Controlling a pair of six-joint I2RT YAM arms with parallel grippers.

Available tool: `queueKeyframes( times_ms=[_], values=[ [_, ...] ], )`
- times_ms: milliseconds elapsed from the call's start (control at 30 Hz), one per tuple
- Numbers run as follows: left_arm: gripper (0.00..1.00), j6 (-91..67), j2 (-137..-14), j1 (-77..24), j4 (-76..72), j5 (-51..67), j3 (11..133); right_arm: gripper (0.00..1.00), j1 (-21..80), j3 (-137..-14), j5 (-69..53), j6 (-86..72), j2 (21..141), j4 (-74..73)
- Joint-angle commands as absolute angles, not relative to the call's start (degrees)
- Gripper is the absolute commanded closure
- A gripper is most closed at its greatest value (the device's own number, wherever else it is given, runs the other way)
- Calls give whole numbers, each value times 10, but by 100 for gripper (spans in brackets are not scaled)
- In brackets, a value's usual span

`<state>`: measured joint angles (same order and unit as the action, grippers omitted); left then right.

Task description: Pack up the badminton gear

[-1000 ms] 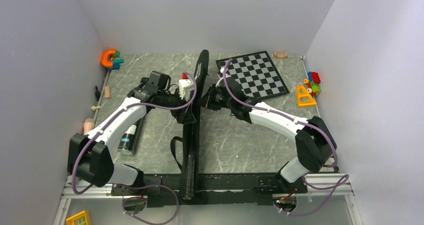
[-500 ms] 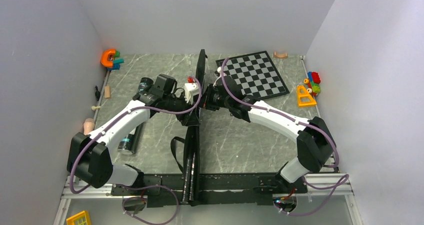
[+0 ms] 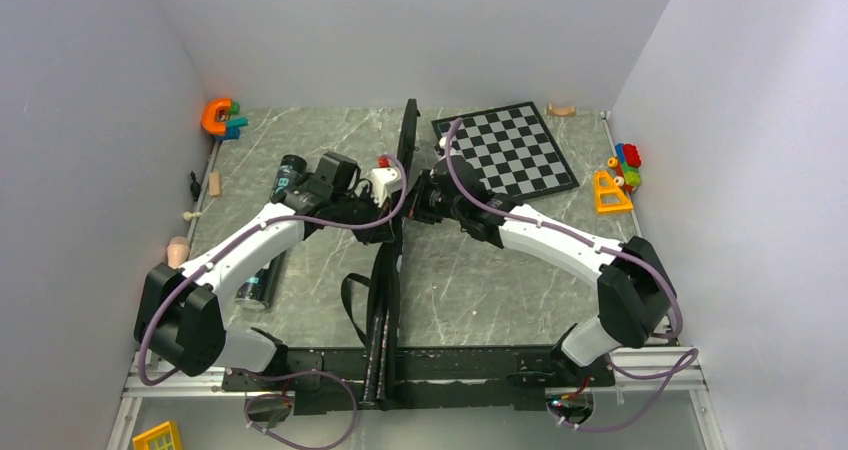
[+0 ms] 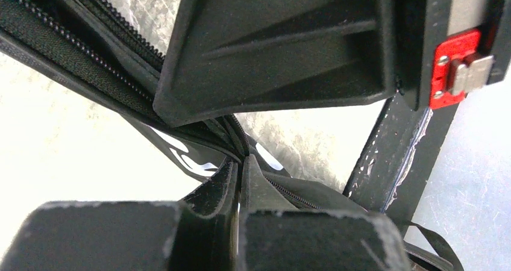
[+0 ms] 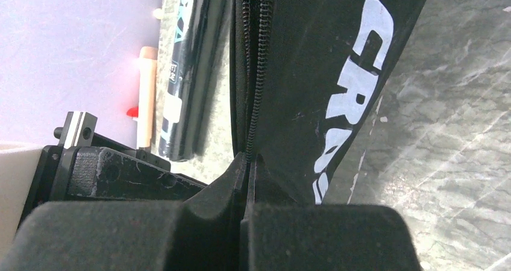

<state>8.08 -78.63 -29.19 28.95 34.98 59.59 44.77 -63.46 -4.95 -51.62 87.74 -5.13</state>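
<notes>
The black racket bag (image 3: 392, 270) stands on its edge down the middle of the table, "CRO" lettering (image 5: 355, 72) on its side. My left gripper (image 3: 397, 192) is shut on the bag's fabric edge (image 4: 241, 165) beside the zipper (image 4: 66, 42). From the other side my right gripper (image 3: 416, 196) is shut on the zipper edge (image 5: 248, 159). The two grippers face each other, nearly touching. A long dark tube (image 3: 258, 278) lies on the table left of the bag, partly under my left arm, and shows in the right wrist view (image 5: 181, 72). Thin dark shafts show at the bag's near end (image 3: 380, 355).
A black-and-white chessboard (image 3: 510, 150) lies at the back right. Colourful toys (image 3: 618, 178) sit by the right wall, and an orange and teal toy (image 3: 222, 117) at the back left. Wooden pegs (image 3: 180, 250) lie along the left wall. The bag's strap (image 3: 350, 305) loops out leftward.
My left gripper shut on the bag's edge. The bag has been drawn narrower and more upright. The right gripper kept its grip.
</notes>
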Motion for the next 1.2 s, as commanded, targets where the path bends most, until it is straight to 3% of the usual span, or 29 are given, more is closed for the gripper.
queueKeyframes(
  times_ms=[0, 67, 100, 167, 333, 500, 567, 667, 900, 1167],
  values=[
    [100, 87, -769, -297, 280, 313, 608, 100, 444, -637, -45, -522, 831, -25],
    [100, 89, -763, -296, 287, 305, 614, 93, 436, -642, -49, -514, 822, -38],
    [100, 90, -758, -296, 290, 301, 617, 80, 430, -643, -51, -509, 818, -45],
    [100, 93, -750, -295, 298, 297, 623, 66, 410, -644, -60, -498, 802, -51],
    [100, 96, -732, -287, 314, 301, 627, 58, 317, -660, -136, -486, 788, -54],
    [100, 105, -724, -275, 333, 314, 631, 33, 252, -711, -191, -455, 832, -71],
    [100, 110, -721, -274, 341, 317, 634, 28, 232, -731, -230, -444, 861, -61],
    [100, 110, -717, -272, 343, 318, 634, 28, 221, -749, -275, -450, 900, -15],
    [100, 112, -717, -270, 348, 319, 639, 41, 221, -765, -380, -506, 984, 104],
    [100, 106, -726, -270, 351, 321, 648, 48, 221, -776, -409, -531, 1023, 149]
  ],
)
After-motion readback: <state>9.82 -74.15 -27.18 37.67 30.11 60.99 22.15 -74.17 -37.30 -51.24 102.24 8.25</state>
